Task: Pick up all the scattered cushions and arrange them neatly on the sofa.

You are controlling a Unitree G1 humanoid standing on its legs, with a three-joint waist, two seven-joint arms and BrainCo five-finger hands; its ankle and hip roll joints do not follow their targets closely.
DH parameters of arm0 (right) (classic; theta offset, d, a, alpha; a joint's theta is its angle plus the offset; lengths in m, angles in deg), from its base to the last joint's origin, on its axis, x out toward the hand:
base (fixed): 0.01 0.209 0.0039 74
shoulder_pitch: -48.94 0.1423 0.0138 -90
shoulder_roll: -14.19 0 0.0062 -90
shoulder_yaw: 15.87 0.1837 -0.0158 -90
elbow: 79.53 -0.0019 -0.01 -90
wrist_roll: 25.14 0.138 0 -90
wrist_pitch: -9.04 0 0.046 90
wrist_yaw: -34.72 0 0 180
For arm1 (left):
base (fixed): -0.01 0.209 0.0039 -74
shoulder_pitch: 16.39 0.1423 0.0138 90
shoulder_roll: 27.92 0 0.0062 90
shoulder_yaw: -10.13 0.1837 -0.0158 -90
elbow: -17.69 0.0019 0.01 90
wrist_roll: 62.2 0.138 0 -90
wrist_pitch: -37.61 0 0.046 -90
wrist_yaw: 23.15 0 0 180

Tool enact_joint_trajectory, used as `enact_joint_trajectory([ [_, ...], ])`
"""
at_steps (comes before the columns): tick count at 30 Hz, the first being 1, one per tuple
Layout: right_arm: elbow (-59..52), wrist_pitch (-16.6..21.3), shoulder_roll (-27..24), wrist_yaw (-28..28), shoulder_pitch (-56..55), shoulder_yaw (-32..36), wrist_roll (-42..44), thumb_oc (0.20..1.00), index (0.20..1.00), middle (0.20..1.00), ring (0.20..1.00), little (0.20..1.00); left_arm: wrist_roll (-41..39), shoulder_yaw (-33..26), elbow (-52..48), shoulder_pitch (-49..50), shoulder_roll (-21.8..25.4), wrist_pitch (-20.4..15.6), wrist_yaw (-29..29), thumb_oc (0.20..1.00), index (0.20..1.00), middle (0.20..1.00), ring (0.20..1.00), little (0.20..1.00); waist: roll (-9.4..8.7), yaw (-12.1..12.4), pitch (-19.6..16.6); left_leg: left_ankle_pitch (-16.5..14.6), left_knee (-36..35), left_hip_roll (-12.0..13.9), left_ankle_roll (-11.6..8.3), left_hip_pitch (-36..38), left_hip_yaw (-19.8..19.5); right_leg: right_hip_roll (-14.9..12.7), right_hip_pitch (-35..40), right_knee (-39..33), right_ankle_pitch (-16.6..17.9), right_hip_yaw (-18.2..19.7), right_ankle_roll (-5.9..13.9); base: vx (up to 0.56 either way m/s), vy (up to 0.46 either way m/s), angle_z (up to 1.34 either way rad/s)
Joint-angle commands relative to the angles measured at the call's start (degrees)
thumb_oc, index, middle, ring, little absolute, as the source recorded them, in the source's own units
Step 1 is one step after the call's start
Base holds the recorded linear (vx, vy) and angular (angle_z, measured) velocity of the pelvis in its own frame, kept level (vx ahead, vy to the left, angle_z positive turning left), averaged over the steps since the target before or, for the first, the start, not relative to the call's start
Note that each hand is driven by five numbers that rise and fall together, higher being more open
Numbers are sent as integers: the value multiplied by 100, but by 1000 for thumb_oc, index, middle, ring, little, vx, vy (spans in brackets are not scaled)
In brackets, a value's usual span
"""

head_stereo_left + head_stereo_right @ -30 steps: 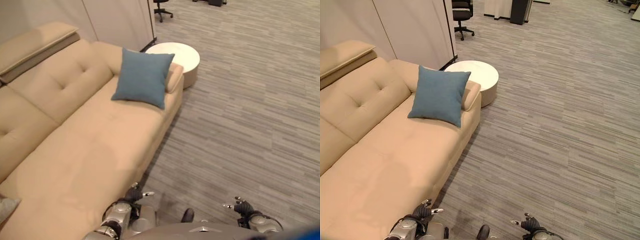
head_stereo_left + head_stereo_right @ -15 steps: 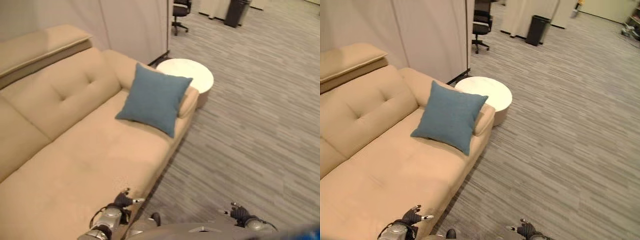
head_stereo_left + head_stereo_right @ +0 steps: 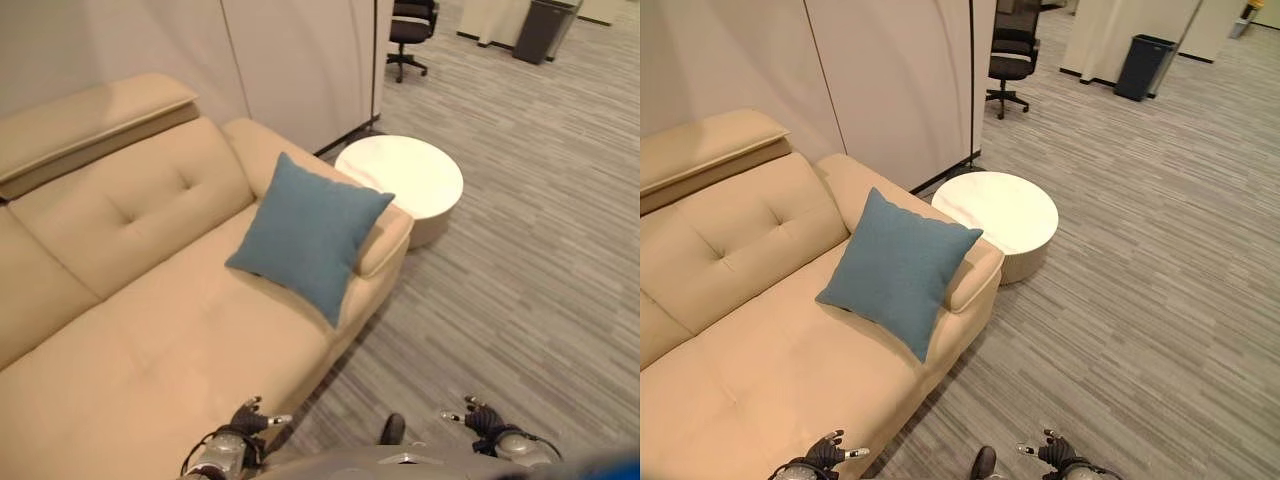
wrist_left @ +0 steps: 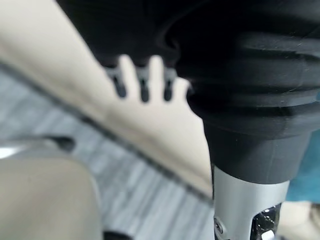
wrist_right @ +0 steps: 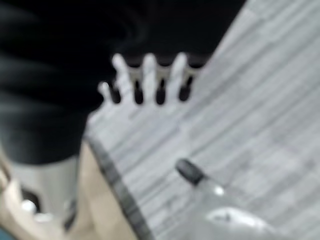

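From the head, part of the beige sofa point(image 3: 150, 290) is visible, with one blue cushion point(image 3: 308, 235) leaning upright against its armrest at the far end of the seat. The right eye view takes in more of the room beyond: a black office chair point(image 3: 1011, 62) and a dark waste bin point(image 3: 1143, 66) across the striped grey carpet point(image 3: 1150, 260). The wrist views instead look along each robot hand from very close, showing a strip of the sofa's front edge and carpet past the fingers.

A low round white table point(image 3: 405, 183) stands on the carpet just beside the armrest, and pale partition panels point(image 3: 890, 80) rise behind the sofa.

The left robot hand point(image 3: 250, 418) hangs low by the sofa's front edge, fingers straight and relaxed, holding nothing. The right robot hand point(image 3: 478, 415) hangs over the carpet, its fingers likewise loose and empty. The cushion lies well apart from both, up the seat and away from them, nearer the left robot hand's side than the right's.
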Motion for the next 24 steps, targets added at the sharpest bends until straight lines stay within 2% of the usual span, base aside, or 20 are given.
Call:
enact_joint_trajectory([
  [1, 78, 124, -193, 101, 131, 35, 211, 1000, 1000, 1000, 1000, 1000, -91, 169, -119, -161, -27, -63, -17, 1000, 1000, 1000, 1000, 1000, -184, -6, 342, 74, -227, -187, 583, -614, 933, -186, 412, 90, -109, 30, 554, 201, -316, 77],
  [3, 94, 131, -210, 88, 120, 27, 182, 1000, 1000, 1000, 1000, 1000, -56, 151, -112, -126, -30, -62, -21, 1000, 1000, 1000, 1000, 1000, -204, 19, 306, -73, -654, -386, 709, -797, 1138, -118, 457, 72, -167, -6, 585, 210, -121, 45],
  [4, 109, 129, -214, 79, 103, 32, 170, 1000, 1000, 1000, 1000, 1000, -64, 116, -145, -93, -28, -66, -30, 1000, 1000, 1000, 1000, 1000, -178, 27, 285, -34, -1034, -427, 771, -837, 1343, -56, 482, 78, -199, -44, 604, 215, -59, 4],
  [5, 121, 121, -210, 80, 98, 39, 158, 1000, 1000, 1000, 1000, 1000, -51, 93, -169, -71, -29, -65, -35, 1000, 1000, 1000, 1000, 1000, -112, 23, 268, 124, -1364, -392, 786, -890, 1621, 36, 520, 104, -271, -103, 611, 289, -50, 1],
  [7, 151, 120, -206, 91, 78, 43, 121, 1000, 1000, 1000, 1000, 1000, 21, 62, -171, -16, -43, -41, -10, 1000, 1000, 1000, 1000, 1000, -12, 25, 241, 475, -1839, -232, 624, -916, 2204, 214, 700, 136, -490, -164, 632, 322, -40, 28],
  [8, 171, 114, -151, 81, 72, 28, 93, 1000, 1000, 1000, 1000, 1000, 9, -4, -175, 16, -13, -18, 18, 1000, 1000, 1000, 1000, 1000, -80, 98, 214, 415, -1883, -187, 626, -736, 2448, 238, 779, 257, -595, -298, 626, 218, -29, 43],
  [9, 172, 115, -147, 82, 72, 28, 93, 1000, 1000, 1000, 1000, 1000, 8, -4, -176, 17, -9, -17, 19, 1000, 1000, 1000, 1000, 1000, -83, 97, 216, 407, -1873, -186, 627, -737, 2447, 237, 781, 261, -600, -300, 628, 229, -11, 35],
  [10, 184, 99, -103, 76, 66, 0, 58, 1000, 1000, 1000, 1000, 1000, -14, -36, -179, 38, 10, -26, 11, 1000, 1000, 1000, 1000, 1000, -102, 144, 178, 337, -1915, -246, 677, -665, 2328, 220, 815, 332, -659, -392, 636, 118, 51, 31],
  [11, 189, 111, -87, 66, 61, -34, 29, 1000, 1000, 1000, 1000, 1000, -38, -66, -169, 49, -1, -39, 4, 1000, 1000, 1000, 1000, 1000, -113, 277, 151, 365, -1878, -410, 794, -704, 2076, 168, 768, 470, -647, -450, 621, 211, 75, 33],
  [12, 173, 133, -72, 44, 59, -46, 31, 1000, 1000, 1000, 1000, 1000, -93, -70, -138, 54, 5, -49, 1, 1000, 1000, 1000, 1000, 1000, -124, 311, 147, 355, -1897, -471, 797, -681, 1947, 119, 765, 747, -676, -464, 636, 199, 85, 3],
  [14, 146, 115, -12, 21, 53, -20, 5, 1000, 1000, 1000, 1000, 1000, -113, -78, -168, 46, 35, -34, 4, 1000, 1000, 1000, 1000, 1000, -115, 326, 127, 202, -2014, -512, 950, -466, 1936, -46, 675, 1342, -709, -564, 756, 219, 112, -22],
  [15, 130, 122, -6, 25, 65, -23, -12, 1000, 1000, 1000, 1000, 1000, -133, -62, -227, 33, 43, -33, 0, 1000, 1000, 1000, 1000, 1000, -113, 345, 151, 133, -2024, -597, 1060, -398, 1812, -228, 458, 1859, -487, -528, 855, 278, 168, 31],
  [16, 106, 112, 12, 20, 74, 0, -24, 1000, 1000, 1000, 1000, 1000, -162, -37, -239, -44, 99, -23, -8, 1000, 1000, 1000, 1000, 1000, -100, 257, 208, 47, -2108, -627, 1178, -197, 1629, -489, 144, 2667, -141, -396, 1036, 206, 122, 82],
  [17, 106, 112, 13, 20, 75, 0, -24, 1000, 1000, 1000, 1000, 1000, -162, -37, -239, -45, 100, -23, -7, 1000, 1000, 1000, 1000, 1000, -103, 255, 210, 48, -2109, -632, 1180, -196, 1628, -496, 141, 2677, -146, -396, 1039, 178, 92, 100],
  [18, 77, 122, 16, 40, 76, -9, -13, 1000, 1000, 1000, 1000, 1000, -193, -10, -323, -80, 142, -29, -26, 1000, 1000, 1000, 1000, 1000, -68, 199, 250, 34, -2096, -623, 1244, -186, 1475, -447, -45, 3011, -102, -192, 1008, 230, 27, 117],
  [19, 100, 130, 38, 22, 39, -32, 66, 1000, 1000, 1000, 1000, 1000, -212, 39, -344, -145, 210, -75, -69, 1000, 1000, 1000, 1000, 1000, -83, 107, 217, -63, -2235, -711, 1255, 6, 1118, -235, -251, 2625, -353, 356, 819, 228, 24, 93],
  [20, 101, 130, 38, 22, 40, -31, 66, 1000, 1000, 1000, 1000, 1000, -212, 39, -344, -146, 210, -75, -69, 1000, 1000, 1000, 1000, 1000, -78, 102, 206, -54, -2237, -704, 1253, -9, 1112, -225, -255, 2603, -337, 347, 813, 254, -46, 100],
  [21, 99, 138, 37, 16, 25, -48, 87, 1000, 1000, 1000, 1000, 1000, -246, 45, -377, -178, 227, -99, -93, 1000, 1000, 1000, 1000, 1000, -99, 95, 193, -43, -2299, -709, 1218, 21, 963, -206, -278, 2249, -384, 448, 767, 127, -100, 79],
  [23, 99, 151, 33, 22, 26, -81, 148, 1000, 1000, 1000, 1000, 1000, -373, 33, -432, -230, 222, -153, -133, 1000, 1000, 1000, 1000, 1000, -127, 12, 214, -60, -2385, -768, 1148, 117, 570, -98, -393, 1370, -366, 1085, 753, 166, -110, 62],
  [24, 99, 151, 34, 22, 28, -81, 148, 1000, 1000, 1000, 1000, 1000, -373, 32, -431, -231, 222, -153, -133, 1000, 1000, 1000, 1000, 1000, -129, 7, 204, -53, -2386, -768, 1148, 104, 567, -98, -400, 1360, -356, 1081, 753, 225, -85, 117],
])
